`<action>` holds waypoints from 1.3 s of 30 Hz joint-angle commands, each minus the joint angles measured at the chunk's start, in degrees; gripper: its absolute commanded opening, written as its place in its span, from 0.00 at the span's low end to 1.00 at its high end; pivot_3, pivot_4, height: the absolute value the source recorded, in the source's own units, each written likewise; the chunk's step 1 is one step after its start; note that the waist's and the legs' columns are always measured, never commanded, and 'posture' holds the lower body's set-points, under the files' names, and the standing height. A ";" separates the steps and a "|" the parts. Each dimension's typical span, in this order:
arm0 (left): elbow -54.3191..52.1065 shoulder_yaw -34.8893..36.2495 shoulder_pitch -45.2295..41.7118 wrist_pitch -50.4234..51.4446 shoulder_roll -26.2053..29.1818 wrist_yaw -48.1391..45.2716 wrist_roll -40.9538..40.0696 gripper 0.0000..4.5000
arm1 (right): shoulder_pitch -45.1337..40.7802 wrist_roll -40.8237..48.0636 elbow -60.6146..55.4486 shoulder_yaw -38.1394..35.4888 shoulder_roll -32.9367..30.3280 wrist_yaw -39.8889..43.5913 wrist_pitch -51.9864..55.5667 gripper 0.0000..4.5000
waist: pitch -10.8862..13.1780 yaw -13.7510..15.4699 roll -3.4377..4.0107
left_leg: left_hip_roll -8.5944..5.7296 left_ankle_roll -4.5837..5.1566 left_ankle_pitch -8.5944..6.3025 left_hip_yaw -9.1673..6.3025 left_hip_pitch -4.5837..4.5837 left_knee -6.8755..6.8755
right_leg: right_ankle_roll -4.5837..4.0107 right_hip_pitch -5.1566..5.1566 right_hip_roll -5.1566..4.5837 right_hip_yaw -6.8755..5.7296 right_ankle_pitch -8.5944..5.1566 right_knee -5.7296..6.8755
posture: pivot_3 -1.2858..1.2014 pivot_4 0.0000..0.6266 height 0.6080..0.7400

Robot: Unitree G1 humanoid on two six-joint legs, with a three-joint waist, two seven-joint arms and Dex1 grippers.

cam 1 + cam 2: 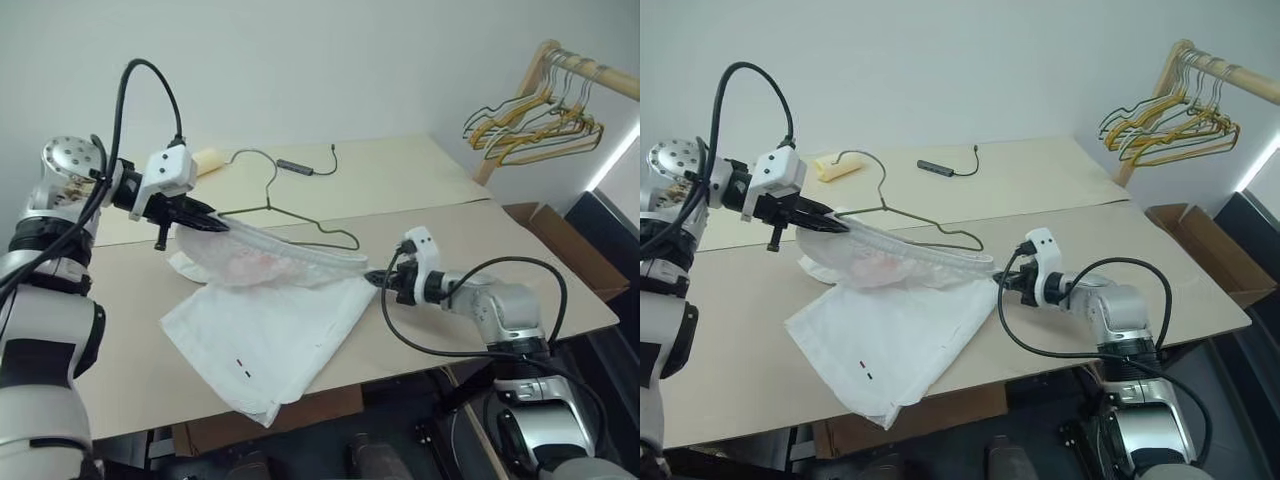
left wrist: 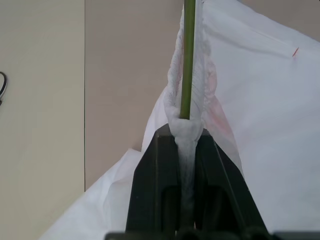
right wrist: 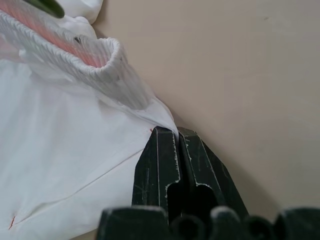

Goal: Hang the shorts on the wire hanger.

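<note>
Shorts [image 1: 265, 335] of soft white fabric hang by their gathered waistband over the tan desk [image 1: 520, 250], the thin grey-olive wire hanger [image 1: 285, 215] running along it. Left tool [image 1: 205, 222] is clamped on waistband and wire, right tool [image 1: 378, 281] pinches the opposite fabric corner. Best to keep the band taut and draw it slowly along the wire.

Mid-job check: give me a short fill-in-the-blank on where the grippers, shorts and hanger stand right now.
1. The left gripper is shut on the gathered ____ of the shorts.
2. The right gripper is ____ on a bit of the shorts' fabric at the end nearest it.
3. The wire hanger runs along the waistband, its ____ pointing away toward the back of the table.
4. Spare yellow hangers hang on a wooden ____ at the right.

Missing words: waistband; shut; hook; rail
</note>
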 commanded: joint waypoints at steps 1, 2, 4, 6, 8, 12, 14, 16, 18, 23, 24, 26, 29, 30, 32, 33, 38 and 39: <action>-0.66 0.09 -0.49 0.21 2.06 -0.12 -1.15 0.01 | -1.35 -1.26 0.99 -1.95 -2.68 -0.25 -1.43 0.01 | 0.00 -0.02 0.00 | 0.00 0.00 0.00 0.00 0.00 0.00 | 0.00 0.00 0.01 0.00 0.00 0.00 | 0.48 0.00 1.00; -0.21 -0.30 -0.52 -0.31 2.13 -0.12 -0.03 0.01 | -1.57 -1.37 1.00 -2.04 -3.05 -0.29 -1.65 0.01 | 0.00 0.03 0.00 | 0.00 0.00 0.00 -0.01 0.00 0.00 | 0.00 0.00 0.01 -0.01 0.00 0.00 | 0.48 0.00 1.00; 0.48 -0.89 -0.52 -1.13 2.25 -0.12 1.45 0.01 | -1.82 -1.35 0.73 -2.40 -3.57 -0.29 -2.25 0.01 | 0.00 0.10 0.00 | 0.00 0.00 0.00 -0.01 0.00 0.00 | 0.01 0.00 0.00 -0.01 0.00 0.00 | 0.48 0.00 1.00; 1.14 -0.88 -0.75 0.05 2.02 -0.12 1.63 0.01 | -1.91 -1.12 -0.13 -2.43 -4.44 0.30 -2.63 0.01 | 0.00 0.12 0.00 | -0.01 0.00 0.00 0.00 -0.01 0.00 | 0.01 0.00 -0.01 -0.01 0.00 -0.01 | 0.48 0.00 1.00; 2.78 -0.17 -1.14 0.03 1.41 -0.12 3.90 0.01 | -1.51 -1.30 -1.71 -1.72 -5.97 1.58 -3.26 0.01 | 0.00 0.13 0.00 | -0.01 0.00 0.00 0.00 -0.01 0.00 | 0.01 0.00 -0.01 -0.01 -0.01 -0.01 | 0.48 0.00 1.00; 4.82 1.65 -1.24 -2.07 0.48 -0.11 8.06 0.01 | -0.15 -3.30 -5.37 0.67 -8.96 3.17 -6.36 0.01 | 0.00 0.24 0.00 | -0.02 0.00 0.00 -0.01 -0.02 0.00 | 0.02 0.00 -0.01 -0.02 -0.02 -0.01 | 0.48 0.00 1.00; 4.97 2.40 -1.07 -3.00 0.10 -0.12 9.40 0.01 | 0.35 -6.96 -9.15 4.16 -11.88 4.26 -10.79 0.01 | 0.00 0.24 0.01 | -0.02 0.00 0.00 -0.01 -0.02 0.00 | 0.04 0.00 -0.01 -0.03 -0.03 -0.02 | 0.48 0.00 1.00; 4.77 3.31 -0.96 -3.93 -0.46 -0.04 10.48 0.01 | -0.95 -9.41 -12.49 6.81 -13.98 5.32 -13.74 0.01 | 0.00 0.23 0.00 | -0.03 0.00 0.00 0.01 -0.02 0.00 | 0.18 -0.02 -0.02 -0.01 -0.11 -0.01 | 0.48 0.00 1.00; 4.55 4.47 -0.95 -4.99 -1.32 0.80 11.53 0.01 | -3.58 -10.89 -15.27 8.80 -15.35 6.65 -15.21 0.01 | 0.01 0.16 0.01 | -0.03 0.00 0.00 0.02 -0.04 0.00 | 0.22 -0.06 -0.04 -0.01 -0.14 0.00 | 0.48 0.00 1.00; 4.80 7.20 -1.36 -4.93 -3.57 0.94 13.03 0.01 | -13.07 -14.57 -18.41 14.78 -14.66 8.37 -12.49 0.01 | 0.01 -0.01 0.01 | 0.00 0.00 0.00 0.05 0.04 0.02 | 0.21 -0.06 0.00 0.04 -0.14 0.08 | 0.48 0.00 1.00; 4.76 7.74 -1.31 -4.89 -3.88 0.91 13.25 0.01 | -14.68 -14.85 -18.64 15.61 -14.03 8.35 -11.23 0.01 | 0.01 -0.02 0.01 | 0.00 0.00 0.00 0.05 0.04 0.01 | 0.20 -0.07 0.01 0.03 -0.14 0.08 | 0.48 0.00 1.00; 4.73 8.47 -1.23 -4.87 -4.41 1.27 13.89 0.01 | -16.79 -15.06 -19.35 17.17 -13.49 9.37 -9.21 0.01 | 0.01 0.09 0.01 | 0.01 0.00 0.00 0.05 0.01 0.01 | 0.13 -0.07 0.00 0.01 -0.10 0.07 | 0.48 0.00 1.00; 4.70 9.59 -0.90 -5.17 -4.88 1.74 14.63 0.01 | -17.68 -16.57 -20.79 19.96 -13.13 10.29 -9.76 0.01 | 0.01 0.36 0.01 | -0.01 0.00 -0.01 0.06 -0.05 0.01 | 0.02 -0.07 -0.05 -0.01 -0.03 0.04 | 0.48 0.00 1.00; 4.61 9.96 -0.79 -5.11 -5.00 1.69 14.71 0.01 | -17.87 -16.90 -20.94 20.77 -12.91 10.58 -9.32 0.01 | 0.01 0.43 0.01 | -0.02 0.01 -0.01 0.06 -0.07 0.02 | 0.02 -0.07 -0.06 -0.04 -0.04 0.04 | 0.48 0.00 1.00; 4.20 10.96 -0.52 -4.66 -5.19 0.73 14.24 0.01 | -18.43 -17.25 -20.51 22.29 -12.53 11.17 -6.72 0.01 | 0.01 0.44 0.01 | -0.03 0.01 -0.01 0.06 -0.08 0.03 | 0.02 -0.07 -0.07 -0.05 -0.04 0.04 | 0.48 0.00 1.00; 3.90 11.41 -0.36 -4.40 -5.21 0.27 13.86 0.01 | -18.46 -18.43 -20.17 23.37 -12.40 10.86 -6.42 0.01 | 0.01 0.44 0.01 | -0.03 0.01 -0.01 0.06 -0.07 0.04 | 0.02 -0.07 -0.08 -0.05 -0.03 0.05 | 0.48 0.00 1.00; 3.14 12.30 0.36 -4.08 -5.13 -0.12 13.73 0.01 | -19.02 -18.79 -18.77 22.80 -10.15 9.83 -3.29 0.01 | 0.01 0.18 0.01 | -0.01 0.01 -0.01 0.04 -0.05 0.06 | 0.01 -0.07 -0.06 -0.06 -0.03 0.11 | 0.48 0.00 1.00; 3.05 12.31 0.53 -4.10 -5.17 -0.12 13.71 0.01 | -19.35 -18.59 -18.68 22.33 -9.67 9.82 -2.67 0.01 | 0.01 0.09 0.01 | -0.01 0.01 -0.01 0.05 -0.04 0.06 | 0.01 -0.07 -0.05 -0.05 -0.03 0.12 | 0.48 0.00 1.00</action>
